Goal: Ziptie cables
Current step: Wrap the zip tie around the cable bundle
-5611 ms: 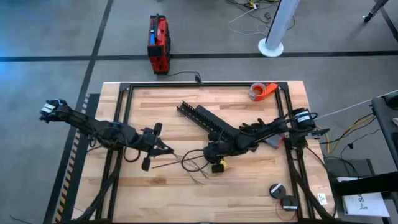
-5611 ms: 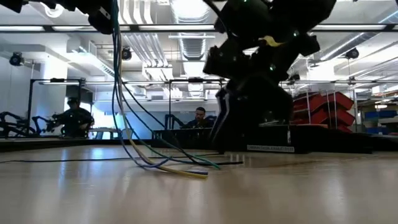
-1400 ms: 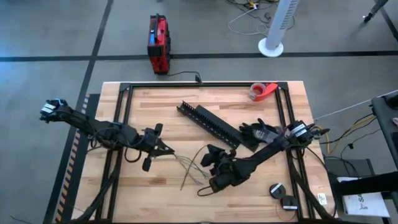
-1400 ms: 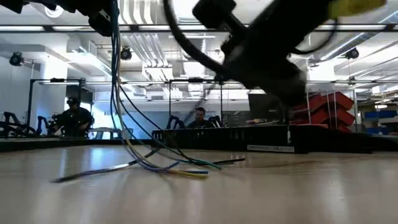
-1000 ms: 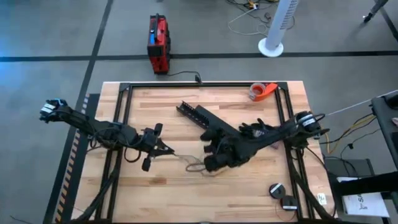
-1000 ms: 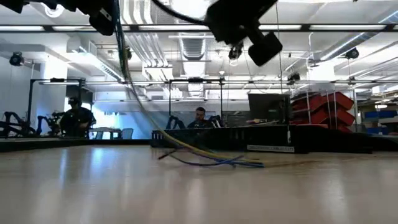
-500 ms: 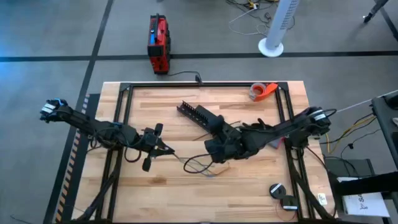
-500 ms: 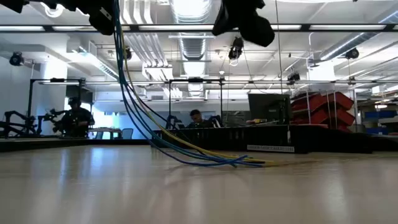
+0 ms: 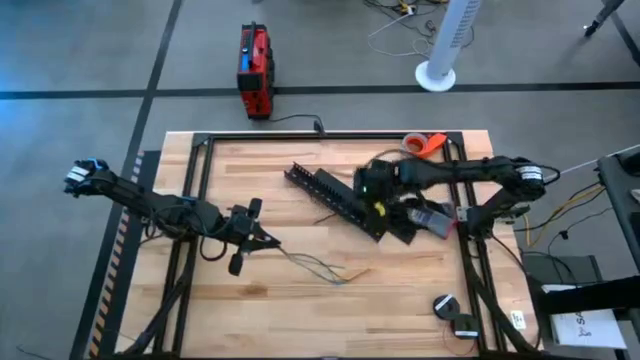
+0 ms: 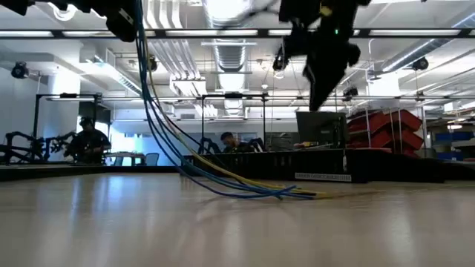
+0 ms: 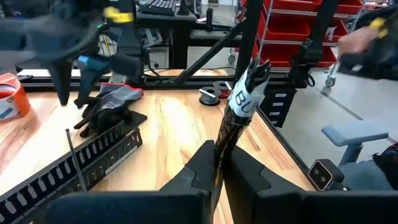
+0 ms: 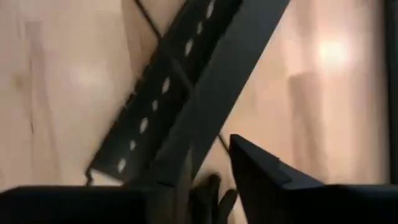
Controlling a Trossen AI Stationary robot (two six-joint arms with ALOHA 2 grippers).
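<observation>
over the black rails [image 9: 340, 200] the right gripper [image 9: 368, 186] hangs, too blurry to tell how it stands. left gripper [image 9: 262, 240] pinches tight one end of the cables [image 9: 320, 266]; their loose ends lie mid-table [image 9: 280, 320].

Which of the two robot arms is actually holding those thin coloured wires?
The left arm: its jaws pinch one end of the thin green, blue and dark cables. The right arm's jaws hover apart, over the long black slotted rail.

Bright, even ceiling light — soft shadows; right wrist view blurred, low view's foreground unfocused.
</observation>
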